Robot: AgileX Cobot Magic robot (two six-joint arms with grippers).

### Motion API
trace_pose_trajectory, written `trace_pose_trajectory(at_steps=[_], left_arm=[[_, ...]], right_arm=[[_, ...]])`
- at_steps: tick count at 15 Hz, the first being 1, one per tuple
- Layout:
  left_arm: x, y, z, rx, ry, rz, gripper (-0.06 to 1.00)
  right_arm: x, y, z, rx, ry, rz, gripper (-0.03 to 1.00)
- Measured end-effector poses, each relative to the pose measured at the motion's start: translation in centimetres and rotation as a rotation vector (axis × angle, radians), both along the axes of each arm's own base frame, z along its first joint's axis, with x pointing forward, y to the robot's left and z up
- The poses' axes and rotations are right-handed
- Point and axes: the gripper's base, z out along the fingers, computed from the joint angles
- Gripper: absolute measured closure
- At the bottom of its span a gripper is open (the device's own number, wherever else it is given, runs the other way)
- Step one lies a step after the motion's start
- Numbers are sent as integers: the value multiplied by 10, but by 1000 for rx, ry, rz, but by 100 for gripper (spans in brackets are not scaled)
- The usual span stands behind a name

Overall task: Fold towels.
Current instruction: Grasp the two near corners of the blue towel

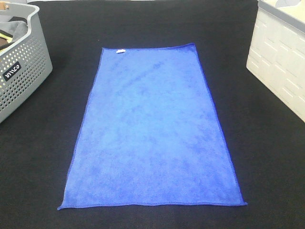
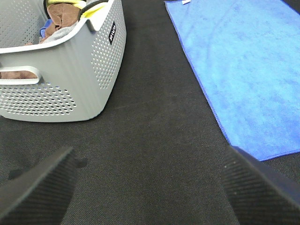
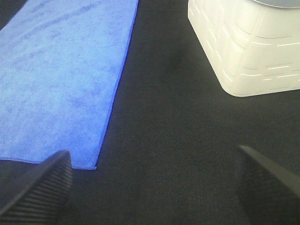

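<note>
A blue towel [image 1: 152,129] lies flat and unfolded on the black table, its long side running front to back, with a small white tag at its far edge. It also shows in the left wrist view [image 2: 243,65] and in the right wrist view [image 3: 61,79]. Neither arm shows in the exterior high view. My left gripper [image 2: 150,187] is open and empty over bare table between the grey basket and the towel's near left corner. My right gripper [image 3: 154,187] is open and empty over bare table beside the towel's near right corner.
A grey perforated basket [image 1: 21,71] holding other cloths stands at the far left; it also shows in the left wrist view [image 2: 70,79]. A white bin [image 1: 281,62] stands at the far right, seen too in the right wrist view [image 3: 253,47].
</note>
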Motion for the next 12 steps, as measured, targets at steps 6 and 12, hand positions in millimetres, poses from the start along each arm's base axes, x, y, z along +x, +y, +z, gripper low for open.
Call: trace_pose_trajectory(at_steps=[6,12], left_arm=[[11,-1,14,-59,-53,18,14],[99,-14,22,-463,113,57,14]], right_arm=[[6,-1,3,-3,16,-4,10],[79,-2,13,127,128,-93,10]])
